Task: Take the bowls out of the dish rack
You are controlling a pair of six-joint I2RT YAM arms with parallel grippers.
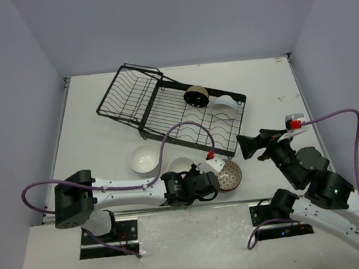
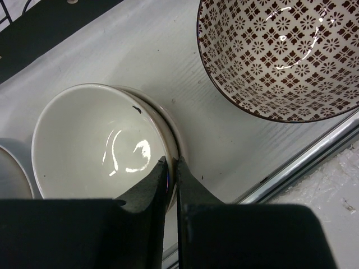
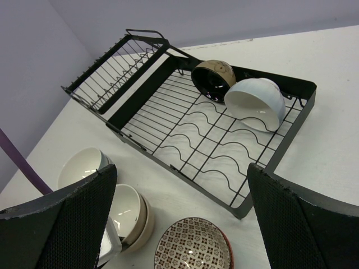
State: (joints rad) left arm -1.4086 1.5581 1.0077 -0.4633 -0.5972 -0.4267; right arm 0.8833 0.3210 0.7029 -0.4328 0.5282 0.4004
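White surface [image 1: 89, 135]: wire rack [image 1: 178, 118] holds glossy dark bowl [image 3: 213, 79], white bowl [image 3: 257, 102].
Left pincer [image 2: 173, 162] clamps a cream bowl's [image 2: 90, 140] rim near rack; right pincer [image 3: 179, 174] apart.

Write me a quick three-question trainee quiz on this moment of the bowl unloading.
1. How many bowls sit in the dish rack?
2. True or false: the right gripper is holding a bowl.
3. The left gripper is pinching the rim of: A) the patterned bowl, B) the stacked white bowl, C) a rack wire.

Key: 1: two, the black-inside bowl and the white rack bowl. 2: false, it is open and empty. 3: B.
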